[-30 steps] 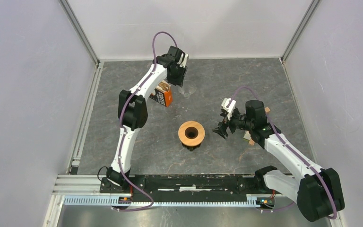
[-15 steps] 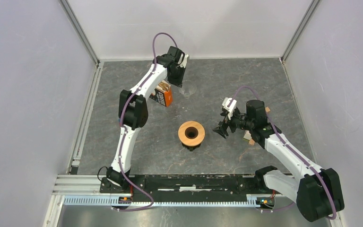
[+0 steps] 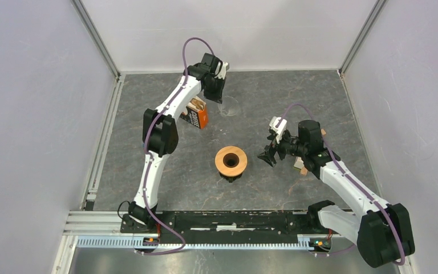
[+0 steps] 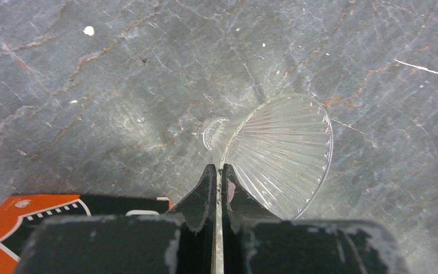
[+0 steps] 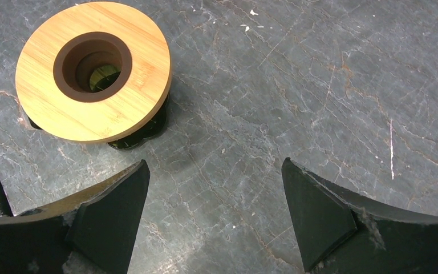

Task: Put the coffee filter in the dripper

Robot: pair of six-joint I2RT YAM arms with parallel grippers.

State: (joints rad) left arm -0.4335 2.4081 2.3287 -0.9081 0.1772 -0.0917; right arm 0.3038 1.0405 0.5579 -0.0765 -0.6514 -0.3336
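The dripper's clear ribbed glass cone [image 4: 285, 154] is at the back of the table, also in the top view [image 3: 228, 107]. It is tilted, narrow end pointing away. My left gripper [image 4: 218, 171] is shut on its wall, one finger inside the cone and one outside; it also shows in the top view [image 3: 219, 98]. The round tan wooden ring [image 3: 231, 160] sits apart at mid-table on a squat black vessel [image 5: 142, 134]. My right gripper [image 5: 214, 165] is open and empty just right of the ring [image 5: 94, 68]. No loose coffee filter shows.
An orange and black box [image 3: 196, 116] with brown paper at its top stands left of the glass cone; its corner shows in the left wrist view [image 4: 28, 214]. A small wooden piece [image 3: 302, 168] lies partly hidden behind the right arm. Walls enclose the table on three sides.
My left gripper has shifted slightly toward the back with the glass cone, which now looks more tilted. The right gripper has hardly moved.
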